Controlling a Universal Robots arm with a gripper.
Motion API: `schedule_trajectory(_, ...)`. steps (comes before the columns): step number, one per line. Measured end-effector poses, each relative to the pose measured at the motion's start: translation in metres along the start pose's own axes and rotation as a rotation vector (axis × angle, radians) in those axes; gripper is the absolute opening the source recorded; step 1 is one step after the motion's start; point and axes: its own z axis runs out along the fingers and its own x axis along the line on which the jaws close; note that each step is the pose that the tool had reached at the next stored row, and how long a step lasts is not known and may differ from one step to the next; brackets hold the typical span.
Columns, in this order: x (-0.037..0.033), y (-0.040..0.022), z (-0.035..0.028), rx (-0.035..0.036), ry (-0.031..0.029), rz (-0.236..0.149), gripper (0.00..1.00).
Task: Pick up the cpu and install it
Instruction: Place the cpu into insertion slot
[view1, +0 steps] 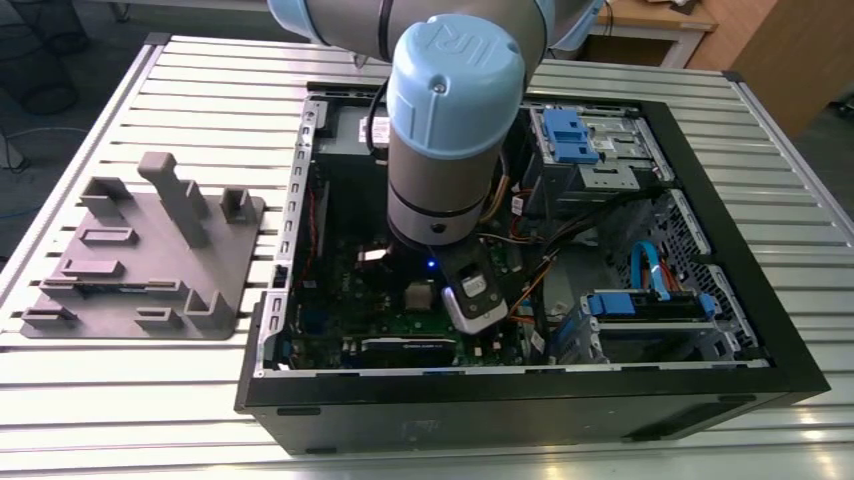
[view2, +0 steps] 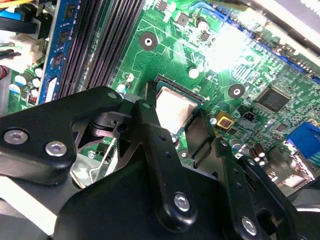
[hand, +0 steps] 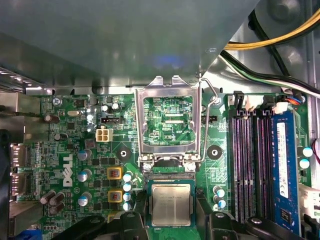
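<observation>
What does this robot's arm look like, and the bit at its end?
The arm is a thick silver-grey tube with rounded pale-blue caps; a small blue light glows near its wrist. The tool is made of black jointed links fastened with silver screws.

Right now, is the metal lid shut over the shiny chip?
No, the metal lid is flipped open beside the cpu, whose silvery top is uncovered.

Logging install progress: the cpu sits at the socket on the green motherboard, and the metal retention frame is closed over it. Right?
No. The cpu sits at the socket on the green motherboard, but the metal retention frame is flipped open, not over it, as the first wrist view shows.
</observation>
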Motion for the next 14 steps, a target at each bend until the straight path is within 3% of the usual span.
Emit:
schedule_trajectory(12,0.0001,-0.0002,0.0033,-0.0003,-0.0001,0.0,0.47)
schedule_trajectory(14,-0.0001,-0.0002,0.0037,-0.001,-0.0009,0.0,0.53)
